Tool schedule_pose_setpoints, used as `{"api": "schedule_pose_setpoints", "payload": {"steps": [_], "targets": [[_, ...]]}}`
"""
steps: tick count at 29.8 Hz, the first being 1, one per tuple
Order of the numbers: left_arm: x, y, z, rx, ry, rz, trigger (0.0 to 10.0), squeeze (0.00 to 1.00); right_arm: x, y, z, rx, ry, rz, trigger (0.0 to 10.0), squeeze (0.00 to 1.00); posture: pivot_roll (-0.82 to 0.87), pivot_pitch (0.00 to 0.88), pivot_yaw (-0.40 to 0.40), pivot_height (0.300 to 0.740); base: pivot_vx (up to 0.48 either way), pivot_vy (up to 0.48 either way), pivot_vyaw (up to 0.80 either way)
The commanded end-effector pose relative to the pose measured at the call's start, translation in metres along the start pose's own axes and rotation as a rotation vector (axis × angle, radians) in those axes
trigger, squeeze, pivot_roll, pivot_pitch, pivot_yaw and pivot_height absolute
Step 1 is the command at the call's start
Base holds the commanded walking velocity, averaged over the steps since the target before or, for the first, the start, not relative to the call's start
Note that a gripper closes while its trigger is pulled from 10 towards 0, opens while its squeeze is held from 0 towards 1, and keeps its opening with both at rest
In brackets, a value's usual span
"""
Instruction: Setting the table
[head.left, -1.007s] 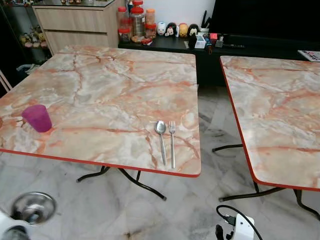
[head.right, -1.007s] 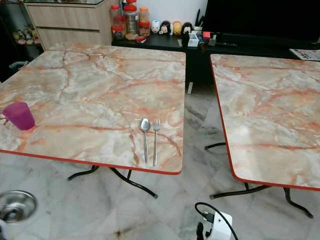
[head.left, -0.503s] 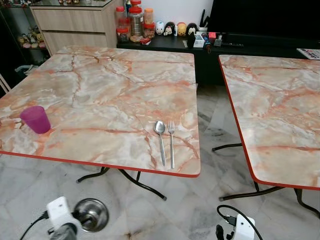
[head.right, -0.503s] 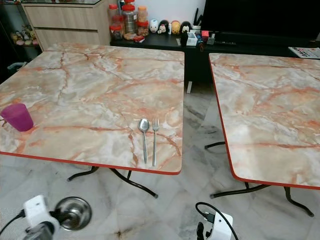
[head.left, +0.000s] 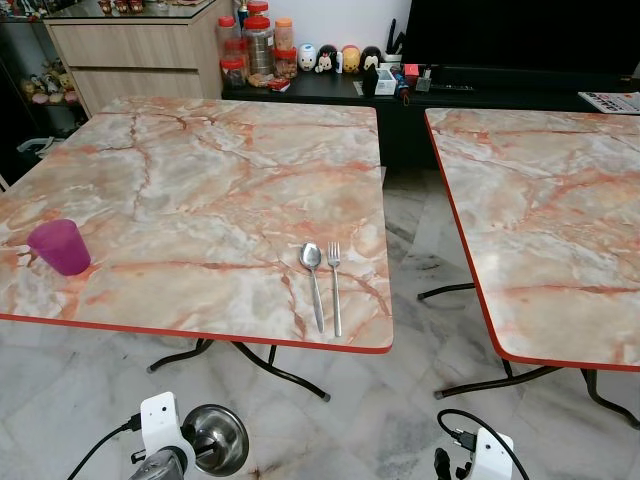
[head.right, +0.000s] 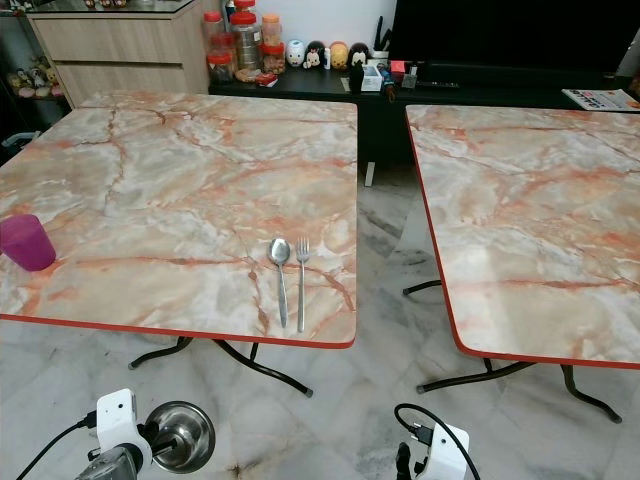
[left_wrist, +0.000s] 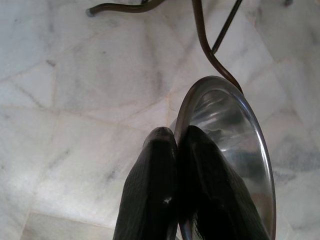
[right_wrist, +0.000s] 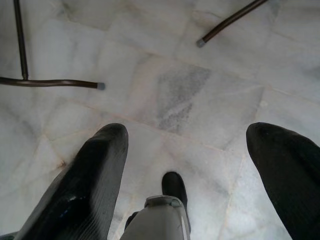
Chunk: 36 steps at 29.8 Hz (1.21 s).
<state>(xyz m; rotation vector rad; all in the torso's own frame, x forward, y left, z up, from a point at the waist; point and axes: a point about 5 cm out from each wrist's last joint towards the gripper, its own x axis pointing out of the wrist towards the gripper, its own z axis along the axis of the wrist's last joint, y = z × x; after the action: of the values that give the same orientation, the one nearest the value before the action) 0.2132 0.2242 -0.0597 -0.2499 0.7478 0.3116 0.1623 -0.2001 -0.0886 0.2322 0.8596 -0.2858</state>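
The steel bowl (left_wrist: 235, 150) was seen to be polished metal with a mirror-bright, reflective inside. The left gripper (left_wrist: 177, 145) fingers appeared as matt black, finely ribbed plastic or rubber. The table (head.left: 200, 180) top was finished in glossy marble-patterned laminate with a red edge. The spoon (head.left: 313, 272) and fork (head.left: 335, 280) were shiny metal. The cup (head.left: 58, 247) was translucent purple plastic. The floor (right_wrist: 190, 95) was smooth, veined marble tile.
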Motion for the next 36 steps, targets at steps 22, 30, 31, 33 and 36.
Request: {"api": "schedule_pose_setpoints", "payload": {"steps": [22, 30, 31, 33, 36], "targets": [[0.000, 0.005, 0.000, -0.100, -0.002, 0.081, 10.0, 0.00, 0.000, -0.004, 0.002, -0.011, -0.005, 0.000, 10.0, 0.00, -0.03, 0.000, -0.012, 0.740, 0.000, 0.000, 0.06], [-0.001, 0.004, -0.003, -0.093, 0.002, 0.087, 10.0, 0.00, 0.001, -0.003, 0.006, -0.008, -0.012, 0.005, 10.0, 0.00, -0.02, 0.000, -0.023, 0.740, 0.000, -0.172, 0.00], [-0.001, 0.004, -0.003, -0.093, 0.001, 0.087, 10.0, 0.00, 0.001, -0.004, 0.006, -0.008, -0.014, 0.003, 10.0, 0.00, -0.02, 0.000, -0.023, 0.740, 0.000, -0.277, 0.00], [-0.001, 0.005, -0.003, -0.094, 0.002, 0.089, 10.0, 0.00, 0.001, -0.005, 0.007, -0.005, -0.016, -0.003, 10.0, 0.00, -0.03, 0.000, -0.021, 0.740, 0.000, -0.281, 0.00], [-0.001, 0.006, -0.005, -0.093, 0.004, 0.095, 10.0, 0.00, 0.001, -0.006, 0.007, -0.002, -0.016, -0.010, 10.0, 0.00, -0.03, 0.000, -0.021, 0.740, 0.000, -0.299, 0.00]]}}
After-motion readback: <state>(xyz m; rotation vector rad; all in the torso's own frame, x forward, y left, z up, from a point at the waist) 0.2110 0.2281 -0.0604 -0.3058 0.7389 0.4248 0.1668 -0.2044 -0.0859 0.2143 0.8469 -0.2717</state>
